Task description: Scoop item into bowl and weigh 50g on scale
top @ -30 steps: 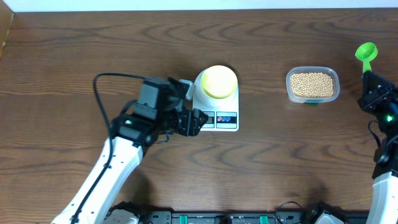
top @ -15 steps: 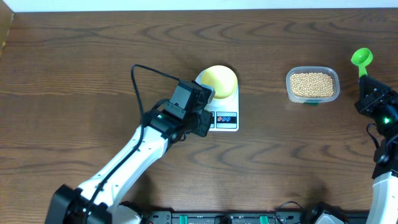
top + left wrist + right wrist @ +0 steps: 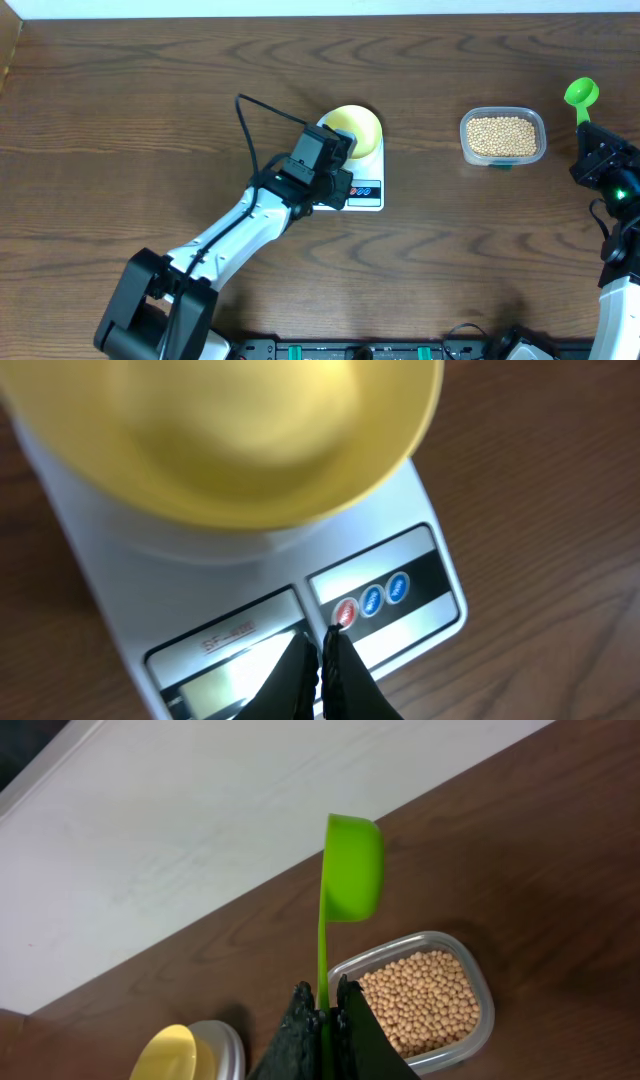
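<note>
Holds left fingers [image 3: 342, 665] pressed together, tips at the red button [image 3: 345, 612] of the scale [image 3: 425, 530], just below the yellow bowl [image 3: 230, 450] sitting on it. Pinches the light, stiff green scoop [image 3: 352, 865] by its thin handle in right fingers [image 3: 298, 1030]. Expect small, hard, rolling beans [image 3: 425, 1005] in the clear tub [image 3: 488, 1005] on the worktop [image 3: 150, 80]: dig in, lift level. Shows fingertip against button clearly only from left wrist; beans and scoop missing there.
</note>
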Tool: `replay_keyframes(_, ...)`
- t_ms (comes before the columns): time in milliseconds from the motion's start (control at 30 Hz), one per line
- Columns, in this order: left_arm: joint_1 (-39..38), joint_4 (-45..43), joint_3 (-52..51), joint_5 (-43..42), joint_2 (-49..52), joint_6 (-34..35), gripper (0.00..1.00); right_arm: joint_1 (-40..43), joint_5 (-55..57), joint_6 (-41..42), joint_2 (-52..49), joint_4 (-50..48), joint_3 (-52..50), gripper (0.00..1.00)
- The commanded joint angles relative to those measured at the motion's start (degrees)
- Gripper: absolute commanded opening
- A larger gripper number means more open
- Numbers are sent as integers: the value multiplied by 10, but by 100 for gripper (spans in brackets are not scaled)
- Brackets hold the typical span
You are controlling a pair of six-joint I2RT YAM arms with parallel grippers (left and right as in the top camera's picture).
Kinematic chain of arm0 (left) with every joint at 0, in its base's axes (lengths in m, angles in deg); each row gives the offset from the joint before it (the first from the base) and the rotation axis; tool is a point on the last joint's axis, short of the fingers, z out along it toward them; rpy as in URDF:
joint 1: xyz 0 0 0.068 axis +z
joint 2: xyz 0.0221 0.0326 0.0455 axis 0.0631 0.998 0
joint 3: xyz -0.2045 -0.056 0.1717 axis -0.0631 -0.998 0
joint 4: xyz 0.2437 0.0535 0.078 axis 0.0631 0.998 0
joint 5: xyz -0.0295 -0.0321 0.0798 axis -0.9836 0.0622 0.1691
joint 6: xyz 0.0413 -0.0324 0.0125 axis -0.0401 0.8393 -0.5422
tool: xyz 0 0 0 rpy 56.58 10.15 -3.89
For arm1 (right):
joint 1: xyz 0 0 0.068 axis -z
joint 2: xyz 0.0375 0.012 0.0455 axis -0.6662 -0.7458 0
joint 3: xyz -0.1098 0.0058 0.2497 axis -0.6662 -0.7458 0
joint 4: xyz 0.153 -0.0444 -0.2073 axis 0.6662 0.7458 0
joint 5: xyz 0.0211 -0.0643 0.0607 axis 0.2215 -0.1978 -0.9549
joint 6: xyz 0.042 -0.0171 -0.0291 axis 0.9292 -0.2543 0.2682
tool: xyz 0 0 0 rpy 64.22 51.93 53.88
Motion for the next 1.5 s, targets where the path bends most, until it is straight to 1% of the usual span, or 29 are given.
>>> replay_keyframes(0,-15,-2,3,6,18,2,7,-5,4,-16,0,-1,9,1)
replay_keyframes(200,-34,-5,3,10,43,2,7,-5,17,-18,0,-1,9,1)
replay_keyframes(667,-40,-60,3,36,77,0,7,-5,30,-35,0,-3,9,1)
replay_keyframes(800,-40,-60,0,37,77,0,7,-5,30,-35,0,-3,9,1)
replay_keyframes(967,-40,-60,-7,61,77,0,7,-5,30,-37,0,-3,9,1)
replay_keyframes(1467,-40,-61,-12,61,77,0,7,-5,45,-37,0,-3,9,1)
